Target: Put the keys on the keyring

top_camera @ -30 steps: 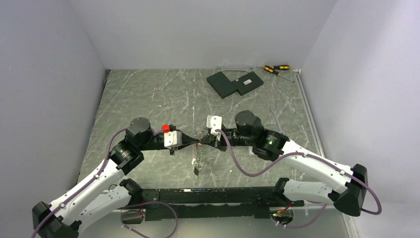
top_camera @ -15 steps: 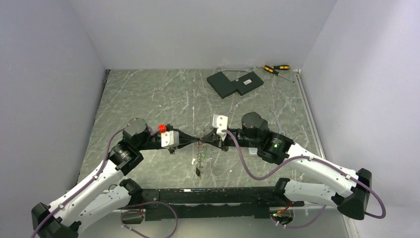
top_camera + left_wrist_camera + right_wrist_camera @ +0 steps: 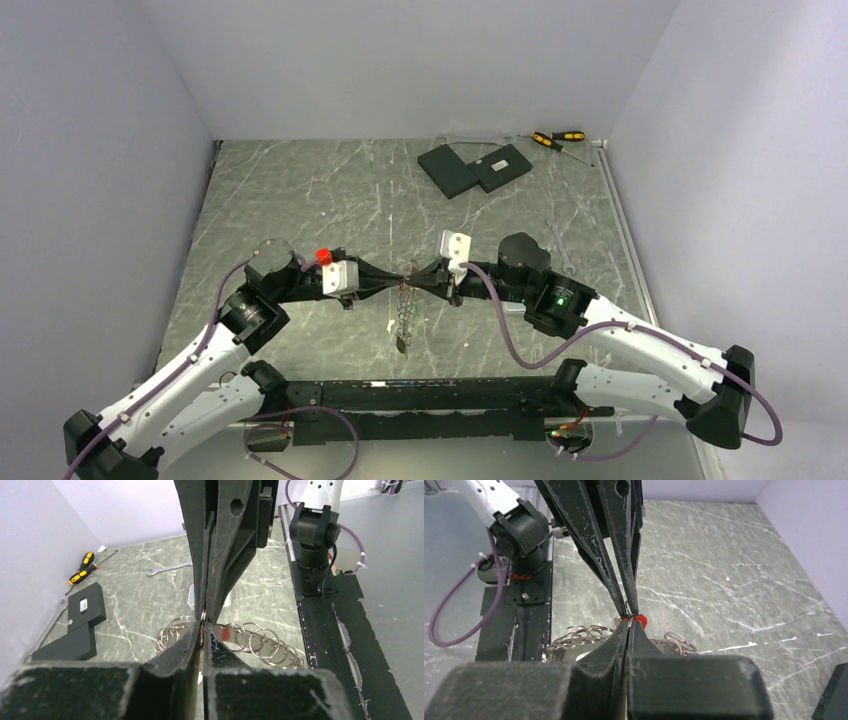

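Note:
My two grippers meet tip to tip over the middle of the table. The left gripper [image 3: 398,281] [image 3: 202,630] is shut, bar a sliver, on a red-headed key [image 3: 639,619]; only its red head shows between the jaws. Facing it, the right gripper [image 3: 412,281] [image 3: 626,622] is shut on a thin wire ring at the same spot. Under the tips stretches the keyring [image 3: 401,318] [image 3: 260,641] [image 3: 574,637], a flat metal band carrying several small split rings. It hangs clear of the table. No other keys show.
Two flat black slabs [image 3: 473,168] lie at the back, with yellow-and-black screwdrivers [image 3: 556,139] beside them near the right wall. A small spanner [image 3: 560,250] lies behind the right arm. A black rail [image 3: 420,395] runs along the near edge. Walls close in left and right.
The right wrist has slid right and the left wrist slightly left, so both grippers now lie in a flatter line. Their tips stay together. The left jaws show a sliver more gap.

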Controlling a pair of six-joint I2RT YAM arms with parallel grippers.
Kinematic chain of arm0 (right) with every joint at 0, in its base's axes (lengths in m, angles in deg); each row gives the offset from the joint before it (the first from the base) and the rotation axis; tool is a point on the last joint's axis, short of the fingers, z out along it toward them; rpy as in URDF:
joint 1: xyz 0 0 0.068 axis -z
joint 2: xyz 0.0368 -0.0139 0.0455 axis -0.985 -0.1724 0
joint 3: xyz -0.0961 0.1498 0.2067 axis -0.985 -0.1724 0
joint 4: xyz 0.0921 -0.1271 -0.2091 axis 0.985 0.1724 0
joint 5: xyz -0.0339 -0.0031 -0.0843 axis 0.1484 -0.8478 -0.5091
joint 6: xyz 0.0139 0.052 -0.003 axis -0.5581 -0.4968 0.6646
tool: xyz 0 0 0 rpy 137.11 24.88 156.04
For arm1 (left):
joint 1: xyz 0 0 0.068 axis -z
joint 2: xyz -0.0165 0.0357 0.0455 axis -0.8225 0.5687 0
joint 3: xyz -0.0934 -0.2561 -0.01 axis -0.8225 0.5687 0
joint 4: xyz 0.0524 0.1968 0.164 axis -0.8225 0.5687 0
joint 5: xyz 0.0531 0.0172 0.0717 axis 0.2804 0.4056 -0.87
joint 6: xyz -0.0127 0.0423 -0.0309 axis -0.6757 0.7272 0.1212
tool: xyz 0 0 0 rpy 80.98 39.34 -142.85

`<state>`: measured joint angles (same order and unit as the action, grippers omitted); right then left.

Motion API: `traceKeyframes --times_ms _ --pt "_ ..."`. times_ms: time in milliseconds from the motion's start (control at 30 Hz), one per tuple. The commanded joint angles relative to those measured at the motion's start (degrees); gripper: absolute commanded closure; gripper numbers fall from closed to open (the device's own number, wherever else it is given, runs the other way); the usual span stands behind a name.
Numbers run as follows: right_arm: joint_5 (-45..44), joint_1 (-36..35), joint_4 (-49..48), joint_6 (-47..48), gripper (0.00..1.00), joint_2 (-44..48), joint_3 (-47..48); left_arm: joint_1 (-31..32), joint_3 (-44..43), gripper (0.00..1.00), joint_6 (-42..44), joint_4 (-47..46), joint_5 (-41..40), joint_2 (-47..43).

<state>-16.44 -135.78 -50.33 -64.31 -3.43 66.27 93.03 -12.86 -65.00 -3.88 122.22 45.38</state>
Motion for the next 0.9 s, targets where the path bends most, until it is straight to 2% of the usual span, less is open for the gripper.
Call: traceKeyframes --times_ms 0,100,233,667,867 --pt "-0.1 -0.14 -9.23 -1.71 1.0 2.53 0.27 -0.51 0.82 0.84 -1.62 -1.36 0.22 -0.53" --pt "0.82 -0.2 -8.55 -1.77 1.0 1.81 0.59 -0.65 0.72 0.78 -1.32 -1.25 0.56 -0.67" --pt "1.65 -0.2 -7.95 -1.75 1.0 1.33 0.75 -0.69 0.91 0.75 -1.49 -1.74 1.26 -0.84" --pt "4.23 -0.19 -8.1 -2.35 1.0 -0.5 1.7 -0.7 0.46 0.75 -1.02 -1.07 2.36 0.0" --pt "3.31 -0.2 -9.28 -2.19 1.0 0.19 1.33 -0.69 0.3 0.79 -0.64 -0.71 3.55 0.79"
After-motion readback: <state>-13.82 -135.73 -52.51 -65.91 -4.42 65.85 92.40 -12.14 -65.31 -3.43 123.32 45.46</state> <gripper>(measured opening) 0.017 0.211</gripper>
